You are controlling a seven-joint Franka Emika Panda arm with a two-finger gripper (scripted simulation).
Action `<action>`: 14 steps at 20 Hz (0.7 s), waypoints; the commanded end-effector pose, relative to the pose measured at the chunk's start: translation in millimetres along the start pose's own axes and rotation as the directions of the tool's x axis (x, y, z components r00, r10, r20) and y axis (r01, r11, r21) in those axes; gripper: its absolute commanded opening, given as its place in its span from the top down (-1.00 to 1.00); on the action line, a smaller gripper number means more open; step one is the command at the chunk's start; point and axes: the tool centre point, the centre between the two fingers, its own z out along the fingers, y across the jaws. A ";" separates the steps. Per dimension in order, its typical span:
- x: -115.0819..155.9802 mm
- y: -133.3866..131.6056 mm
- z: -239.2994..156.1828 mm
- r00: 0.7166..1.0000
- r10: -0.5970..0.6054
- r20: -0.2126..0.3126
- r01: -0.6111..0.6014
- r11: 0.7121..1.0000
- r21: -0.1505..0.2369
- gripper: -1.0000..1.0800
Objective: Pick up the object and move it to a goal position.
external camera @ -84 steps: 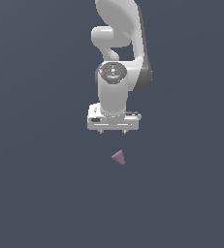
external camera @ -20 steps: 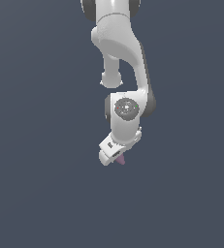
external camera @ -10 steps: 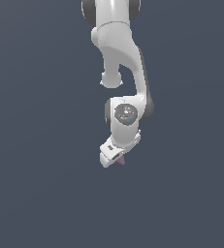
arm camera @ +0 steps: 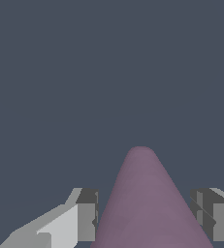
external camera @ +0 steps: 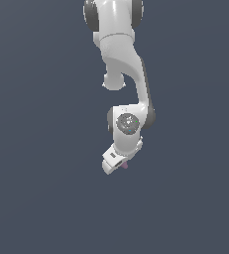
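The object, a mauve-pink cone with a rounded tip, sits right between the two fingers of the gripper. In the wrist view one finger lies close against its side, while the other shows a small gap, so I cannot tell whether the claw is truly clamped on it or only set narrowly around it. In the exterior view only a sliver of pink peeks out beside the gripper, which is tilted at the end of the bent white arm. No containers are in sight, just plain dark grey all round.
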 end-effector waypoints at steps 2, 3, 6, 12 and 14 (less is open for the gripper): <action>0.6 0.3 0.0 1.000 0.000 -0.001 0.000 1.000 -0.001 1.00; 0.6 0.3 0.0 1.000 0.000 -0.001 0.000 1.000 -0.001 1.00; 0.6 0.3 0.0 1.000 0.000 -0.001 0.000 1.000 -0.001 1.00; 0.0 2.2 -0.8 1.000 0.000 -0.001 0.000 1.000 -0.001 1.00; -1.6 7.4 -2.4 1.000 0.000 -0.001 0.000 1.000 -0.001 1.00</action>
